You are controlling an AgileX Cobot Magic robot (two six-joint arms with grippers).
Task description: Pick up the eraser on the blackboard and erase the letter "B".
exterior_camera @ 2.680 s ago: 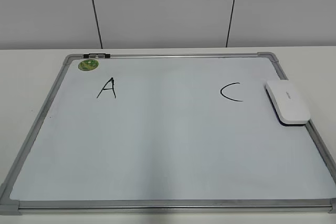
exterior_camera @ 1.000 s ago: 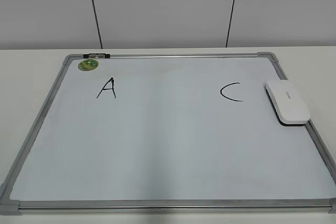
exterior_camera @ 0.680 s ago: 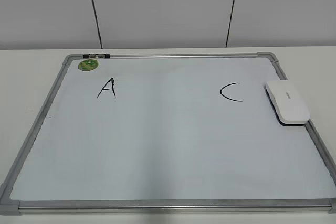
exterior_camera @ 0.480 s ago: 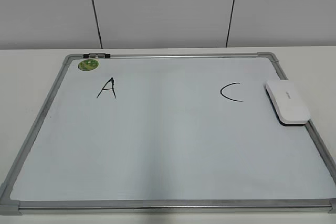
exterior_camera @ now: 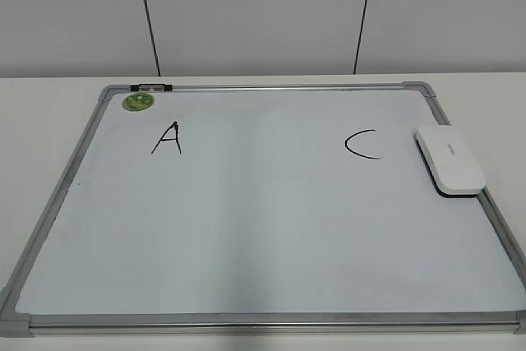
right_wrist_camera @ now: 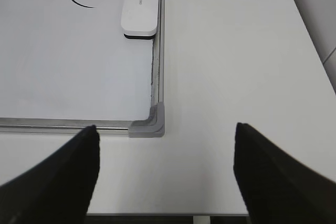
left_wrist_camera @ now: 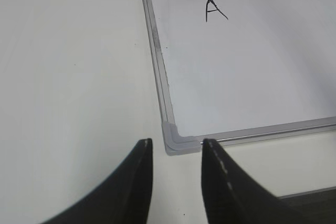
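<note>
1. Two letters only on the pale glossy silver-framed blackboard [exterior_camera: 62, 195]: black "A" [exterior_camera: 168, 139] upper left, black "C" [exterior_camera: 362, 144] right of centre.
2. Flat white rounded-rectangle eraser [exterior_camera: 449, 160] at the right frame edge, just beside "C", long axis running near-to-far, dark underside showing at the near end.
3. Round green magnet [exterior_camera: 138, 102] in the board's upper-left corner.
4. Left gripper [left_wrist_camera: 176, 153] slightly parted, empty, short of the near-left corner.
5. Right gripper [right_wrist_camera: 165, 142] spread wide, empty, short of the near-right corner.
</note>
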